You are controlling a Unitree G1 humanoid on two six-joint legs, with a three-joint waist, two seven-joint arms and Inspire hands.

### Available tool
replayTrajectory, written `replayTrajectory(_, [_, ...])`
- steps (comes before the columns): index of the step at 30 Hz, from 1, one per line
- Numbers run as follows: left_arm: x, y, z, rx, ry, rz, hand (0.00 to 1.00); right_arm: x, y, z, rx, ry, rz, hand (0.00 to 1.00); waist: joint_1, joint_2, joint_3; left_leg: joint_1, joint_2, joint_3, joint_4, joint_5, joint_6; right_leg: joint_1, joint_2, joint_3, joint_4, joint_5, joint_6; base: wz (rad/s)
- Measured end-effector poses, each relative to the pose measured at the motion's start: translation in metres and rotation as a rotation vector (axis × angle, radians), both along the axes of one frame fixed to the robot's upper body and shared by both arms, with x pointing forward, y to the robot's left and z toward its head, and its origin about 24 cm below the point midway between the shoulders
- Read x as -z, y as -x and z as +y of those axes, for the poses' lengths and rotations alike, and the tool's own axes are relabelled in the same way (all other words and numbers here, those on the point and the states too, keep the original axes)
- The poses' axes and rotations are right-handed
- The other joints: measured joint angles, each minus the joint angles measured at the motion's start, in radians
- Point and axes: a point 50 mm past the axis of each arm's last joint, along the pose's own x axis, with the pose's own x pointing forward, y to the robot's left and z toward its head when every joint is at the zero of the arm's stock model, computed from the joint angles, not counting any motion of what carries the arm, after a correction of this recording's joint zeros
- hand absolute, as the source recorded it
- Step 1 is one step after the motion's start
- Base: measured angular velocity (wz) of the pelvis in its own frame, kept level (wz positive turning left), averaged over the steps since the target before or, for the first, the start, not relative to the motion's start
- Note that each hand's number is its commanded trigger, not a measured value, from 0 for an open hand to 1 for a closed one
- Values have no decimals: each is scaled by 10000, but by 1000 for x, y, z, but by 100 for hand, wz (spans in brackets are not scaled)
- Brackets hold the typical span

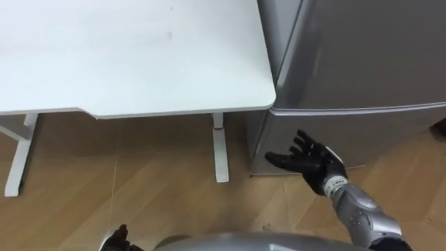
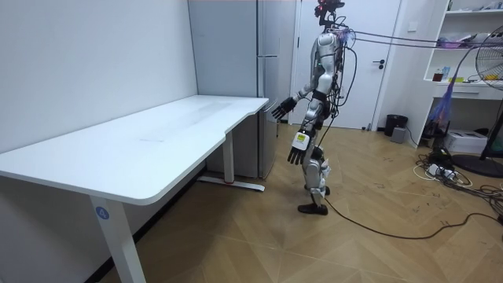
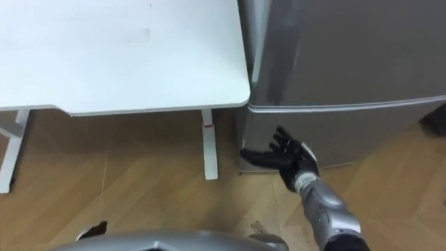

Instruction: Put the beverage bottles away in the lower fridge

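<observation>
The silver fridge stands to the right of the white table, with both of its doors closed. A seam splits the upper door from the lower door. My right hand is open, fingers spread, held in front of the lower door near its left edge; whether it touches the door I cannot tell. In the room view I stand facing the fridge with the right hand raised. My left hand hangs open at my side, and its fingers also show at the lower left.
The table's white leg stands on the wooden floor just left of the fridge. Behind me in the room view are a door, a fan, shelves and cables on the floor.
</observation>
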Motion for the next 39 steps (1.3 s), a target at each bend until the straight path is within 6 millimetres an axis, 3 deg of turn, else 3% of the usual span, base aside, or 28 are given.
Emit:
replayTrajectory(6, [2,6,0,-100,5,237,0,24,36,-7,-432,793,1849,0,108,36,11,-20,-22,-93,54,13,-21,182,-1,-214,-155,0,0,11])
replayTrajectory(15, [4,24,0,-1238,261,544,0,42,86,-22,-505,1498,4156,0,234,35,29,73,-65,-293,32,19,-29,348,-20,-384,-196,-2,3,5])
replayTrajectory(24, [6,48,-3,-1883,430,1781,0,46,102,-27,742,742,5083,0,263,-9,42,127,-157,-607,142,14,-31,676,-50,-656,-356,-42,48,11])
replayTrajectory(27, [6,52,-2,-1937,434,1981,0,46,105,-29,968,638,5276,0,262,-54,-14,99,-187,-610,209,14,-31,691,-53,-654,-493,-67,17,0])
replayTrajectory(31, [6,54,-2,-1998,519,2077,0,46,109,-29,1238,523,5394,0,271,-93,-46,110,-195,-614,222,16,-30,715,-57,-639,-492,-92,13,0])
replayTrajectory(39, [7,47,-3,-1920,733,2031,0,47,112,-29,1413,440,5626,0,341,-338,-22,211,-203,-502,352,14,-32,856,-88,-605,-478,-155,33,0])
